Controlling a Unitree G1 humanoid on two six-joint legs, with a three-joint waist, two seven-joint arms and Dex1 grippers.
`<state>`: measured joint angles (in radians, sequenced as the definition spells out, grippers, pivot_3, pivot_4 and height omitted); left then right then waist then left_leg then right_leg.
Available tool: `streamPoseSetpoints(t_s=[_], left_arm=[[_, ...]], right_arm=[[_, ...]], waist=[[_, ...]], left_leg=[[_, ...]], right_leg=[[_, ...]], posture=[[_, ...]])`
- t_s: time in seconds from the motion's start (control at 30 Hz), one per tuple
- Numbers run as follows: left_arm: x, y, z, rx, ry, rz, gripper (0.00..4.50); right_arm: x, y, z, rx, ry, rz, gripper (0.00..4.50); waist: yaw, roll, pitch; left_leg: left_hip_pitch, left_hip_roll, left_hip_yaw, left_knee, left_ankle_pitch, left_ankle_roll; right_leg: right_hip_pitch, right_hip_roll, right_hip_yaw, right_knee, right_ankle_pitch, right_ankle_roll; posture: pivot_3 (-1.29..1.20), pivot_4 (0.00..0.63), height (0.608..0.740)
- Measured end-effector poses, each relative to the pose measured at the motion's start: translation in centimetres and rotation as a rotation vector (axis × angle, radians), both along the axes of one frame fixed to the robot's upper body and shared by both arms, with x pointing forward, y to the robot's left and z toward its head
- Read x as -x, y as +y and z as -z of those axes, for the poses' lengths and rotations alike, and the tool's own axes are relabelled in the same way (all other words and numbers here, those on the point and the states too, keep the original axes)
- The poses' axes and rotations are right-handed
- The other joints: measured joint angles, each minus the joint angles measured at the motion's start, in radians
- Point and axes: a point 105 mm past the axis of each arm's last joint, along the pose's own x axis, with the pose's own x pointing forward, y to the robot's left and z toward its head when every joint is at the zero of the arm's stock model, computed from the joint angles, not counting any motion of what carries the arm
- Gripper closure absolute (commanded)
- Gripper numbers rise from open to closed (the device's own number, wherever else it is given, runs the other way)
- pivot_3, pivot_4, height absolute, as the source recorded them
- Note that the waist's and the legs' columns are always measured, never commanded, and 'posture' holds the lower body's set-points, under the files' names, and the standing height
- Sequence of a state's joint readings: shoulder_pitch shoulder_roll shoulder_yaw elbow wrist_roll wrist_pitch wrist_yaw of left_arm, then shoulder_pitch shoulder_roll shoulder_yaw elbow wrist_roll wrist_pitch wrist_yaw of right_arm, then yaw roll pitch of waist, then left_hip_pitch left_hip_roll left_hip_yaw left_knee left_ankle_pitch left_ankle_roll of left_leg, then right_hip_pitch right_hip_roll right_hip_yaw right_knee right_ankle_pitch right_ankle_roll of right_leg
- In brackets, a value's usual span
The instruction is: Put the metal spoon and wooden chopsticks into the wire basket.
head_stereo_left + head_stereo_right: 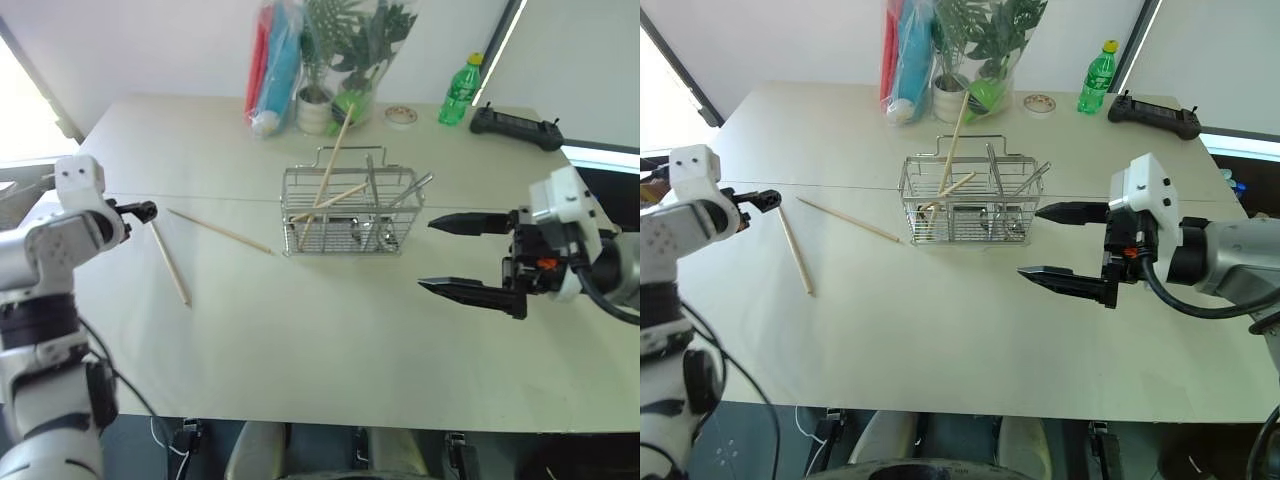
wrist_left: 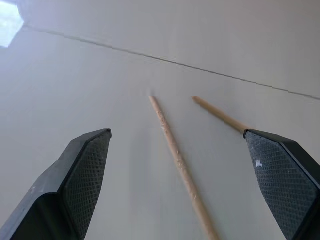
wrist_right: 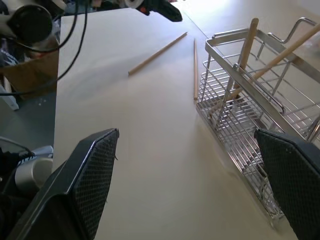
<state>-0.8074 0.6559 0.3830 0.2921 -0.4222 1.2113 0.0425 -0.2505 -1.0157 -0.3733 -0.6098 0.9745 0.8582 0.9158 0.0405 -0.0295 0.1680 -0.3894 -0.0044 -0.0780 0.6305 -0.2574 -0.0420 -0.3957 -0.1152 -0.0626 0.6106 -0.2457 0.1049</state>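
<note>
You held the left gripper [image 2: 177, 185] wide open over two chopsticks [image 1: 170, 263] near the table's [image 1: 330, 370] left edge; the basket [image 1: 350, 215] mid-table already held the spoon [image 1: 408, 194]; the right gripper [image 1: 455, 255] waited open.

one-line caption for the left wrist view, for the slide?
Open left gripper hovering over two pale wooden chopsticks lying on the beige table.

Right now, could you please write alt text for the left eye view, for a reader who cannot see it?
A wire basket on a pale table holds two chopsticks and a metal spoon; two more chopsticks lie on the table to its left. The left gripper hovers near those, and the right gripper waits, jaws open, right of the basket.
</note>
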Motion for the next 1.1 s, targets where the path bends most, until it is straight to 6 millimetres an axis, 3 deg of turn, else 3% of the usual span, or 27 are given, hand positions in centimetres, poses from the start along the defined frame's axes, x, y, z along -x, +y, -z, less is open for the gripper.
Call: streamPoseSetpoints(t_s=[0.13, 0.37, 0.83, 0.93, 1.1], left_arm=[[-1.1, 0.3, 0.3, 0.033, 0.075, -0.065, 0.00], [-1.4, 0.8, 5.0, 0.082, 0.232, -0.136, 0.00], [-3.6, 0.2, 5.5, 0.046, 0.181, -0.156, 0.00], [-3.8, 0.0, 5.6, 0.039, 0.176, -0.150, 0.89], [-4.0, -0.3, 5.7, 0.043, 0.174, -0.144, 3.36]], right_arm=[[0.0, 0.2, 0.3, -0.024, 0.011, 0.024, 0.05], [0.2, 0.2, 0.5, -0.059, 0.011, 0.076, 0.05], [1.2, 0.5, 1.0, -0.069, 0.020, 0.111, 0.05], [1.2, 0.5, 1.1, -0.072, 0.021, 0.123, 0.00], [1.2, 0.4, 1.1, -0.075, 0.022, 0.127, 0.00]], waist=[[-0.009, 0.000, 0.000], [-0.003, -0.001, 0.000], [0.001, 0.001, -0.001], [0.001, 0.001, -0.001], [0.001, 0.001, -0.001]], left_leg=[[0.001, -0.001, 0.003, -0.001, 0.000, 0.000], [0.001, -0.001, 0.002, -0.002, 0.001, -0.002], [0.003, -0.001, 0.003, 0.000, 0.002, -0.004], [0.003, -0.001, 0.003, 0.000, 0.002, -0.004], [0.003, -0.001, 0.003, 0.000, 0.002, -0.004]], right_leg=[[-0.001, -0.002, 0.001, 0.001, 0.000, 0.002], [-0.001, -0.002, 0.001, 0.001, 0.000, 0.002], [0.002, -0.003, 0.000, 0.002, 0.002, 0.005], [0.002, -0.003, 0.000, 0.002, 0.002, 0.005], [0.002, -0.003, 0.000, 0.001, 0.002, 0.004]], posture=[[0.00, 0.150, 0.701], [0.00, 0.150, 0.701], [0.00, 0.150, 0.701], [0.00, 0.150, 0.701], [0.00, 0.150, 0.701]])
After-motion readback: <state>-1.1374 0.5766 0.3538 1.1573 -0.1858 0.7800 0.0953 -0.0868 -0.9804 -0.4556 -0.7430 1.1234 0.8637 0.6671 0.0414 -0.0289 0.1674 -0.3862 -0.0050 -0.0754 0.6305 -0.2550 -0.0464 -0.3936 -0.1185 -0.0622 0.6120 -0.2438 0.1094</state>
